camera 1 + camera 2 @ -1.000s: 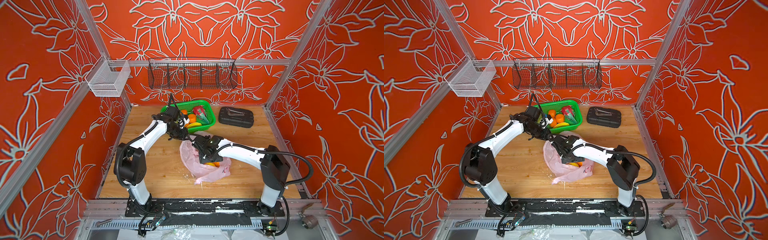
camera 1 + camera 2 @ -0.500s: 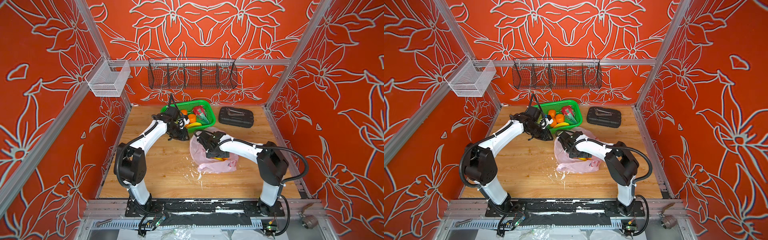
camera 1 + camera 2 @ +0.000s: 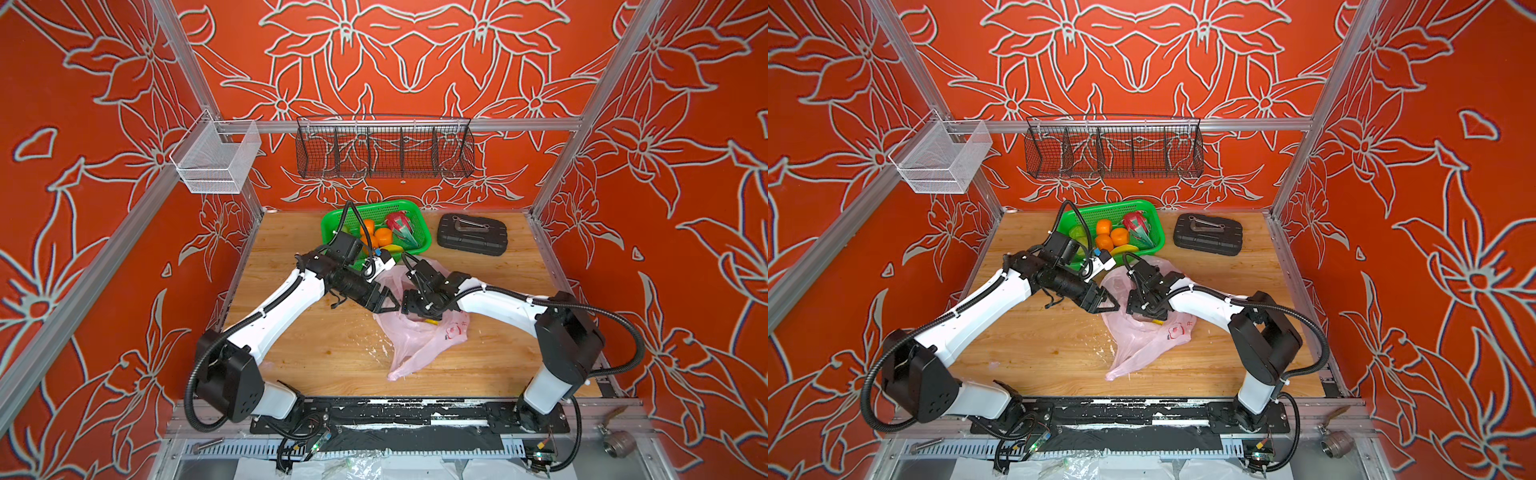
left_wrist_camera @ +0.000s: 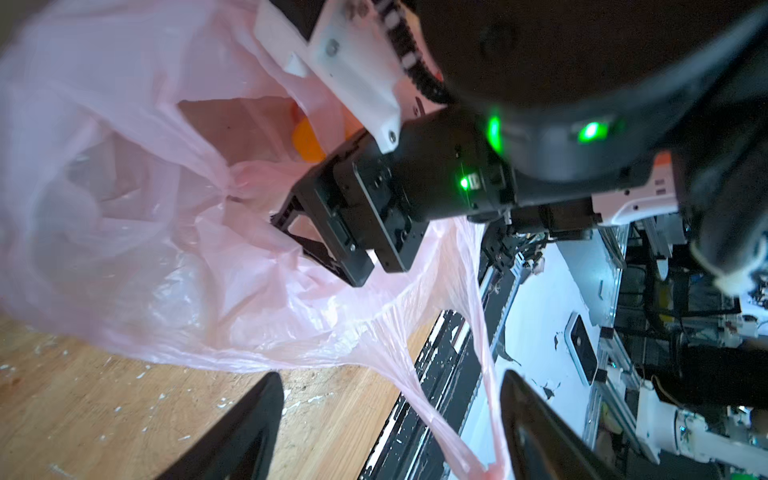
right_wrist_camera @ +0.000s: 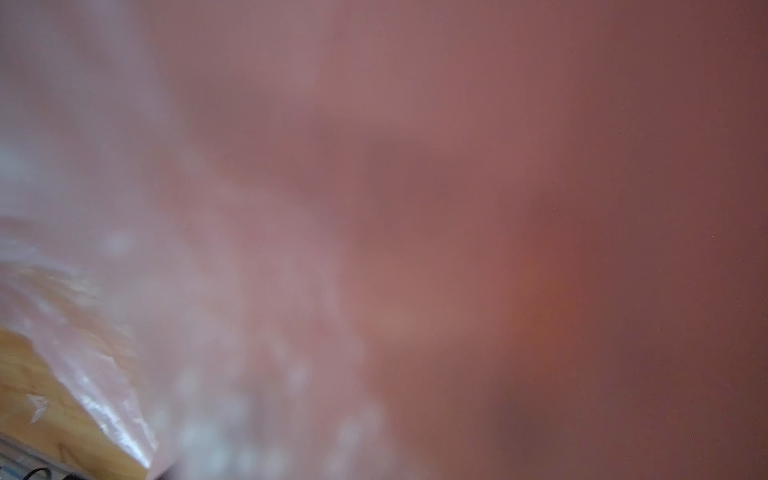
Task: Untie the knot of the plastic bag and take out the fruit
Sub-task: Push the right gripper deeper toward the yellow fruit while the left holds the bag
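Pink plastic bag (image 3: 419, 345) lies crumpled on the scuffed wooden table (image 3: 316, 345), mid-table, just in front of the green mesh basket (image 3: 374, 204). The film is thin, see-through and crinkly, w/ a red print on its side. L gripper (image 4: 390, 378) hovers low at the bag's left edge, its black wedge fingers (image 4: 257, 424) spread wide and pinching nothing. One stretched handle strand (image 4: 478, 353) runs loose between them.

R gripper (image 3: 1142, 313) is dipped into the bag's open mouth, right beside the L one. Can't tell if it's spread or closed, as film smears its wrist cam. Inside the bag there's an orange round (image 4: 307, 141) next to the R gripper, plus a yellow bit (image 3: 432, 321). In the basket are glossy oranges (image 3: 382, 237), a spiky dragon fruit (image 3: 400, 222) and a banana (image 3: 392, 248). A ribbed black case (image 3: 471, 237) sits to the basket's right.
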Controlling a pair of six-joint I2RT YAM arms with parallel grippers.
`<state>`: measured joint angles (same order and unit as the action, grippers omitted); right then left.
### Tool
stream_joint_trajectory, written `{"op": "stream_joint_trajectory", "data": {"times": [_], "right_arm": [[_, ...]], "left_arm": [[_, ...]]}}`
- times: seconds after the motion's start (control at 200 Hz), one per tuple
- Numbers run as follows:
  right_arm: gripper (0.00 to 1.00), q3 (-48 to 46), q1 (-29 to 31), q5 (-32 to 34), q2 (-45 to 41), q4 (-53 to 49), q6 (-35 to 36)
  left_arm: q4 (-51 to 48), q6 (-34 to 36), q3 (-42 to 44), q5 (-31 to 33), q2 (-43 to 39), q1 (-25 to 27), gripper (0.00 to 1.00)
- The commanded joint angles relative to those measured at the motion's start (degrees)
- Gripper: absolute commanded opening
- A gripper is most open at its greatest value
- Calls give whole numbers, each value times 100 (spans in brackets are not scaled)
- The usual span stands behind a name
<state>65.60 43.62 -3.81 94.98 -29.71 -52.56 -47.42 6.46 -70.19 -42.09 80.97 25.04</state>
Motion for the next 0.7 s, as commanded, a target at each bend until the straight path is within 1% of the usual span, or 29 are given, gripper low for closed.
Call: {"op": "stream_joint_trajectory", "data": {"times": [0.0,0.135,0.19,0.275,0.35,0.4,0.55,0.585,0.651,0.696], "right_arm": [[72,-52,-54,201,-558,-385,-256],[63,155,-62,385,-554,-1607,-320],[62,178,-51,464,-561,-1987,-427],[62,91,-40,629,-612,-2232,-609],[62,-30,-47,723,-631,-2069,-602],[63,-74,-49,798,-616,-1958,-634],[66,-13,-121,1128,-486,-1546,-569],[66,-5,-177,1028,-447,-1370,-542],[65,57,-291,643,-311,-994,-477],[65,177,-312,604,-172,-985,-492]], "left_arm": [[51,690,73,-168,13,306,81],[268,1218,100,292,185,840,81],[430,1299,116,494,300,989,80],[556,1430,27,676,617,1156,79],[352,1580,-282,907,985,1328,78],[289,1597,-421,935,1227,1393,77],[416,1409,-441,937,1609,1452,72],[472,1371,-404,968,1632,1460,71],[497,1358,-351,1046,1672,1469,67],[461,1379,-347,1099,1706,1473,65]]}}
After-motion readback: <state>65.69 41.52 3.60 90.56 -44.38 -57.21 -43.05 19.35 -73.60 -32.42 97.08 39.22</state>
